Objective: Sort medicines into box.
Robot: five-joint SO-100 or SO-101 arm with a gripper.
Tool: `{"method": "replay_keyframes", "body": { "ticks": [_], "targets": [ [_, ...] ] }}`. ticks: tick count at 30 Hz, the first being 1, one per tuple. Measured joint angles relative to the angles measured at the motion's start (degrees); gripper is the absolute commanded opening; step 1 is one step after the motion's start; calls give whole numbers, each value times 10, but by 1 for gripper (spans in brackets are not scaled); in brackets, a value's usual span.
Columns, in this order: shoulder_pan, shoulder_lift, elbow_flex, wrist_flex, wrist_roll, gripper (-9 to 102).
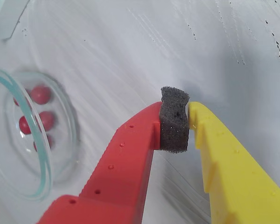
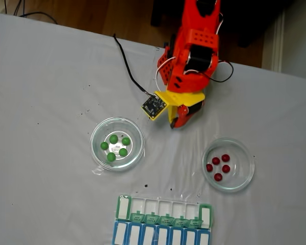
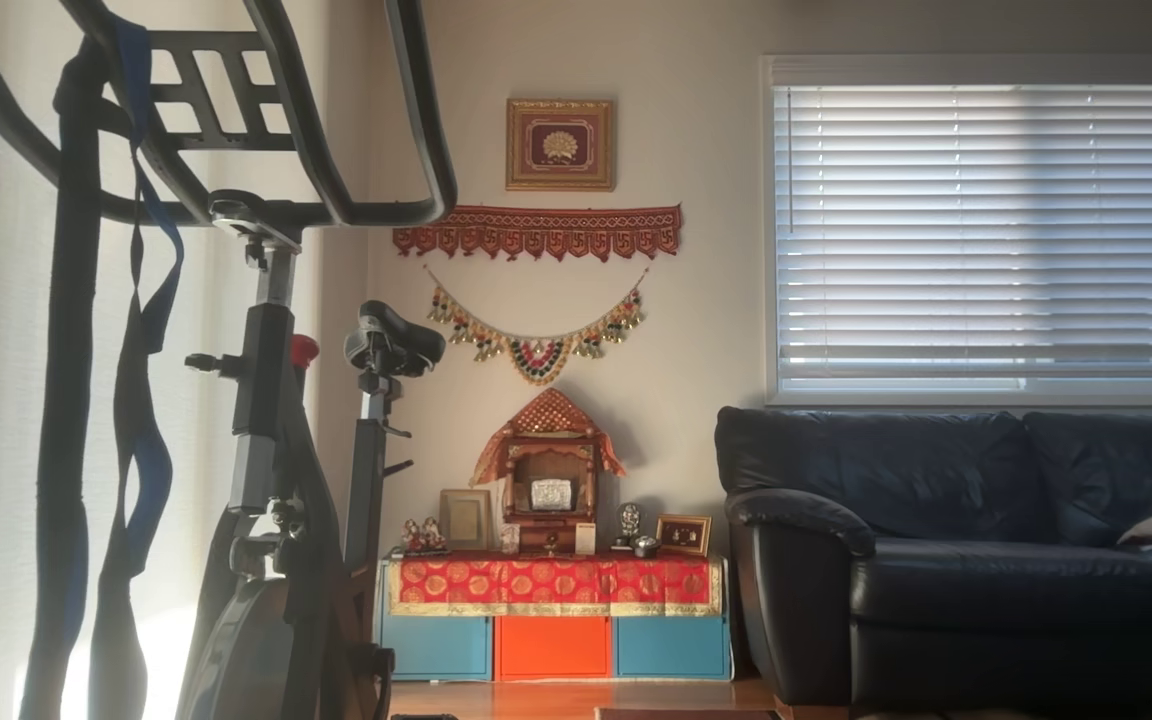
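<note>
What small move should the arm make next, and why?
Probably swing toward the dish of red balls and open: the gripper is shut on its foam pad, holding nothing, and the box compartments look empty.

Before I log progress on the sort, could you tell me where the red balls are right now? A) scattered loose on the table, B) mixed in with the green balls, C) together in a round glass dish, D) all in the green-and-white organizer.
C: the fixed view shows five red balls inside the right-hand glass dish.
</note>
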Motion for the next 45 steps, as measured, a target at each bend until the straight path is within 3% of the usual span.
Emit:
{"method": "replay_keyframes", "body": {
  "ticks": [23,30,38,45],
  "targets": [
    [-84,0,0,0,-11,3],
    [-127,0,-3,-33,79,4],
    [-180,-6,-125,-16,152,4],
    [-232,-124,-269,-8,184,4]
  ]
}}
